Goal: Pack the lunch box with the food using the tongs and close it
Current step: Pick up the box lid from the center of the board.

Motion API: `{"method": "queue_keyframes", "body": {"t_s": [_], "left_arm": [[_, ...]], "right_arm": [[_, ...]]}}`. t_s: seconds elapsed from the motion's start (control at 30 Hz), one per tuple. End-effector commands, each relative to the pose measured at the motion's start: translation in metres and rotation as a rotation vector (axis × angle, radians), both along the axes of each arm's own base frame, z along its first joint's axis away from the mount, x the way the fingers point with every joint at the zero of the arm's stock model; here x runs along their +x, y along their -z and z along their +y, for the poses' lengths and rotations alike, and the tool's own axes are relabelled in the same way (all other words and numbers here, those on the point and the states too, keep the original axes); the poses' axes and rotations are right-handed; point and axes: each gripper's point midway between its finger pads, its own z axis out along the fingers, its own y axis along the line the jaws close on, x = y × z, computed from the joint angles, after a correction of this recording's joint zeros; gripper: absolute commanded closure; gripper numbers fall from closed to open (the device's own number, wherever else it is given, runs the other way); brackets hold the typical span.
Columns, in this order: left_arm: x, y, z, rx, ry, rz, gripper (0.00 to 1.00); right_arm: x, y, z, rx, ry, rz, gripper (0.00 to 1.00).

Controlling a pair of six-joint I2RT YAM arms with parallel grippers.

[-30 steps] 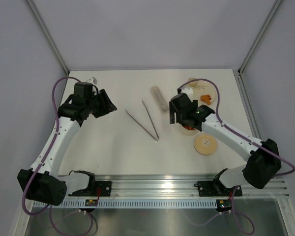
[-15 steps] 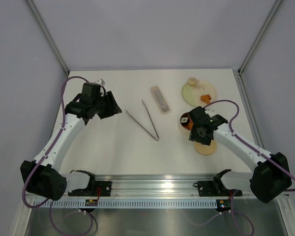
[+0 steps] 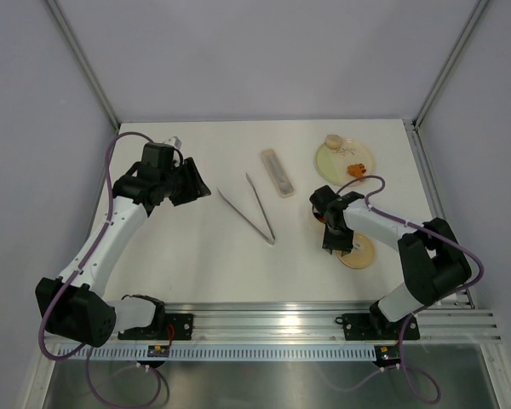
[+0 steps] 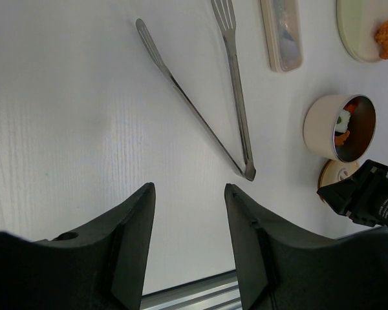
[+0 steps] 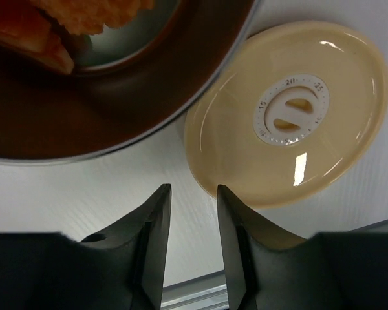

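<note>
The silver tongs [image 3: 254,210] lie in a narrow V mid-table, and the left wrist view shows the tongs [image 4: 236,97] ahead of my open left gripper [image 4: 187,194], which holds nothing. The cream lunch box [image 4: 320,126] stands open with orange food [image 5: 71,19] in its steel inside. From above the lunch box [image 3: 317,215] is mostly hidden under my right arm. Its tan lid [image 5: 291,116] lies flat beside it. My right gripper [image 5: 192,190] hangs low at the lid's left rim. Its jaws stand narrowly apart over bare table, and one finger overlaps the rim.
A pale yellow-green plate [image 3: 339,159] at the back right carries a beige bun [image 3: 331,141] and an orange piece [image 3: 355,170]. An oblong translucent case [image 3: 277,172] lies behind the tongs. The metal rail runs along the near edge.
My right arm has swung from the plate side down past the lunch box to the lid, its jaws narrowing. The left arm shifted slightly forward, then held still.
</note>
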Motion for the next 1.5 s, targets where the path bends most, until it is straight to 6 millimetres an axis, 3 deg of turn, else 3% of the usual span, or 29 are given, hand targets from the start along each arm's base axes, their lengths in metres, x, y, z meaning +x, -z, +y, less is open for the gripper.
{"method": "queue_keyframes", "body": {"t_s": [0.0, 0.2, 0.33, 0.57, 1.03, 1.23, 1.47], "left_arm": [[0.013, -0.016, -0.002, 0.002, 0.003, -0.07, 0.49], [0.014, -0.015, -0.002, 0.001, 0.004, -0.07, 0.49], [0.014, -0.014, -0.003, -0.002, 0.009, -0.064, 0.49], [0.014, -0.014, -0.003, -0.001, 0.008, -0.065, 0.49], [0.012, -0.015, -0.002, -0.004, 0.004, -0.071, 0.49], [0.011, -0.015, -0.003, -0.007, 0.003, -0.068, 0.49], [0.009, -0.016, -0.002, -0.006, 0.005, -0.072, 0.49]], "right_arm": [[0.025, -0.001, 0.005, -0.014, -0.035, -0.046, 0.59], [0.027, 0.009, 0.006, -0.026, -0.045, -0.025, 0.64], [0.027, 0.01, 0.006, -0.034, -0.045, -0.021, 0.72], [0.024, -0.003, 0.005, -0.021, -0.039, -0.042, 1.0], [0.014, -0.056, 0.007, 0.043, -0.027, -0.154, 1.0], [0.025, -0.084, 0.006, 0.049, -0.018, -0.238, 1.0], [0.052, -0.122, 0.011, 0.037, -0.049, -0.326, 1.0]]}}
